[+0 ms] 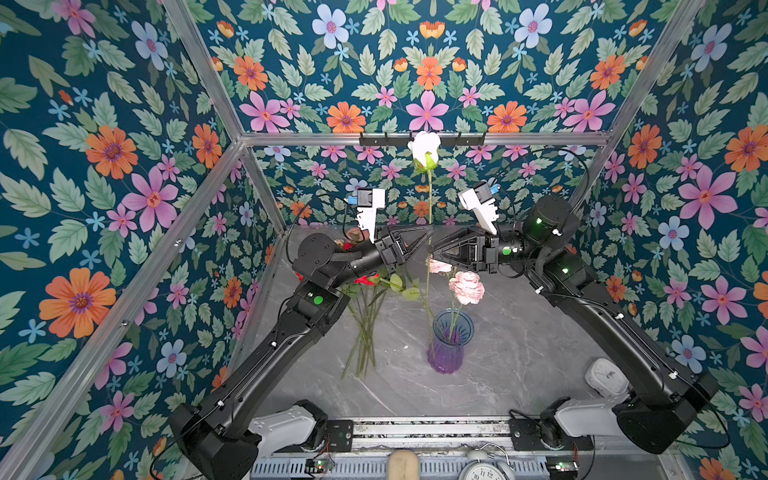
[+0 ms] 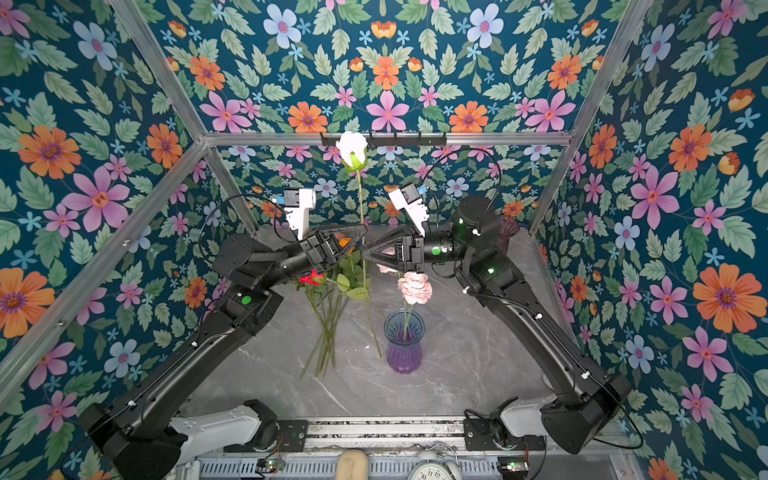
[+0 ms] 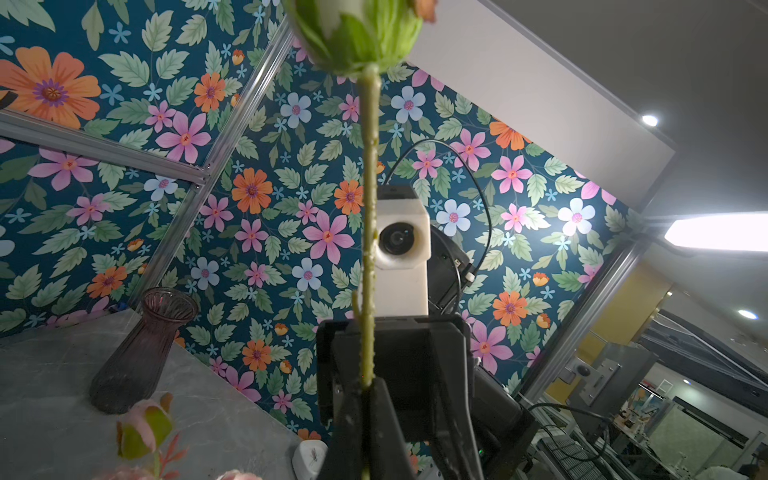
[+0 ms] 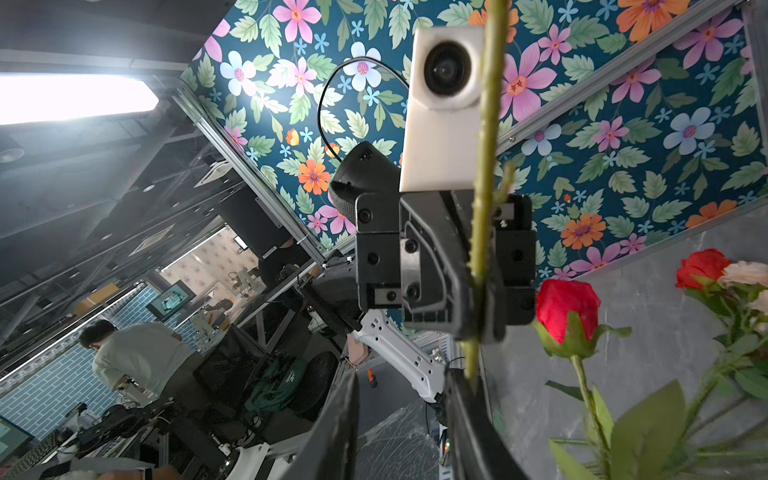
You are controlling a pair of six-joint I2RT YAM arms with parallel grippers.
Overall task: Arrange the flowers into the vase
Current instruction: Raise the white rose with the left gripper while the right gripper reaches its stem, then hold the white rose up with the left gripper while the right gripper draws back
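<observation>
Left gripper (image 1: 429,233): jaws closed tight on the green stem of the white rose, partway down it; the left wrist view shows both fingers (image 3: 353,424) pinching the stem.
Right gripper (image 1: 433,250): meets the left gripper tip to tip at the same stem. In the right wrist view its jaws stand apart, with the stem lying against one finger (image 4: 465,415) and a clear gap to the other; it has no grip on the stem.
White rose (image 1: 424,149): held roughly upright in mid-air, its bloom high against the back wall. In both top views the lower end of the stem hangs just beside the vase, outside its mouth.
Vase (image 1: 444,357): clear glass, blue at the rim and purple at the base, standing upright on the table (image 1: 519,353); it holds a pink bloom (image 1: 466,286) on its stem.
Loose flowers (image 1: 365,332): a bundle lying on the table left of the vase in both top views, stems fanned toward the camera, with a red bloom (image 1: 365,279) partly under the left arm.
Dark vase (image 3: 141,349): a second, empty one, standing at the back of the table.
Clock (image 2: 428,471): at the near edge; numerals 11 and 12 are legible on its dial.
White clock (image 1: 606,376): beside the right arm's base; its markings are too small to read.
</observation>
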